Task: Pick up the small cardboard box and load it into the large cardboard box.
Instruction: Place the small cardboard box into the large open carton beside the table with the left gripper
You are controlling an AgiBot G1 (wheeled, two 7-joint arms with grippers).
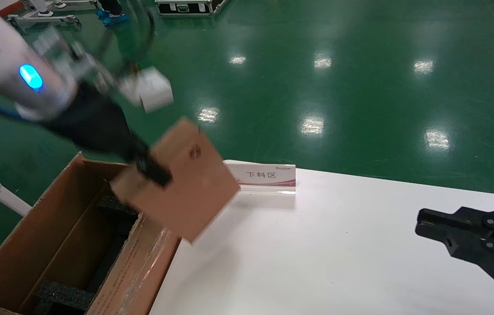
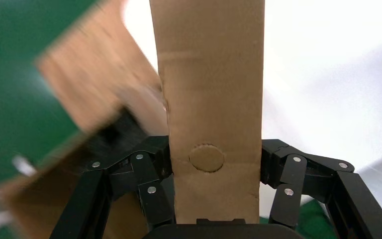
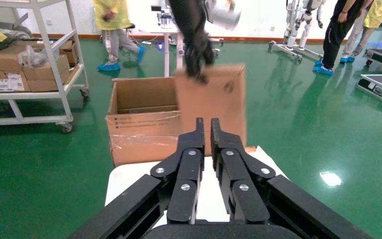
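The small, flat, plain brown cardboard box (image 1: 185,183) is held in the air, tilted, above the far right corner of the large, deep brown cardboard carton (image 1: 23,245), partly over the carton's taped side wall and partly over the white table (image 1: 317,253). It is clamped at its upper edge by the left gripper (image 1: 153,171), whose black fingers (image 2: 151,184) are pressed against the two broad faces, the lighter narrow edge with a round perforated tab being seen between them in the left wrist view. The pick-up is therefore judged complete and the carrying stage nearly so; what is left is for the box to be brought fully over the opening, lowered inside and released. Black foam blocks (image 1: 61,295) are seen inside the carton, one at the near end and another deeper in, and the slot between them is where the box would have to fit; the carton's raised wall and flap stand directly beneath the box's lower corner and could be struck on descent. A white and pink sign plate (image 1: 266,177) stands on the table just behind the box. The right gripper (image 1: 422,223) is parked low over the table's right side, well apart, its jaws brought together.
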